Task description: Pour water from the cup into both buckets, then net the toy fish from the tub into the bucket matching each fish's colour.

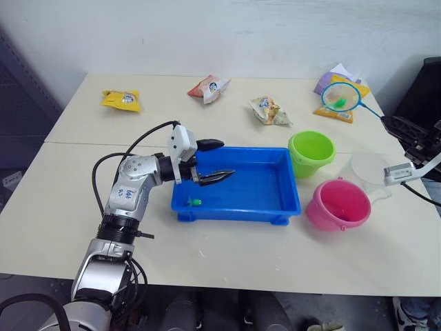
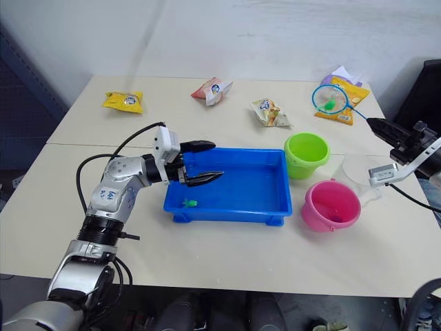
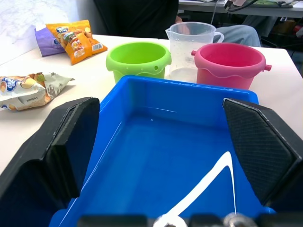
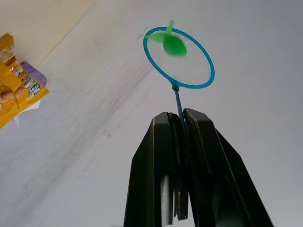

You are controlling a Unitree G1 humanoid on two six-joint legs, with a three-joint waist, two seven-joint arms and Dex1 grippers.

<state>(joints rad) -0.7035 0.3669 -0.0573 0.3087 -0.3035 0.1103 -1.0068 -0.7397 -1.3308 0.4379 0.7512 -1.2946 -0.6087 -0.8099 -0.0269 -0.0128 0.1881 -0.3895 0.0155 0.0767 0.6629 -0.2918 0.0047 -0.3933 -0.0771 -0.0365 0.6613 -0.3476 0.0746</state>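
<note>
While the right pincer (image 4: 182,124) is clenched on the thin handle of the net (image 2: 331,98), a green fish (image 4: 173,45) sits in the mesh, held up in the air over the far right part of the counter (image 1: 83,207). So the netting step is in hand, by my reading — one green fish caught and due for the green bucket (image 1: 311,153).

From the tub (image 1: 238,187) the green bucket stands at about 2 o'clock, touching or just beside its corner, and the pink bucket (image 1: 338,204) at about 4 o'clock. The cup (image 3: 191,49) is to the right of the two buckets, close to both. From the green bucket, the hoop hangs at roughly 1 o'clock, well apart and above a yellow snack bag (image 1: 342,105).

Next, I'd judge, the hoop has to swing back toward 7 o'clock until it is over the green bucket's mouth, then tip so the fish drops in — gently, as the fish lies loose in the mesh.

At the tub's near-left end the left pincer (image 1: 213,160) is released, fingers wide, poised over the 9 o'clock rim and holding nothing. Another small green fish (image 1: 195,202) lies in the tub near the front wall, just below that pincer.
</note>
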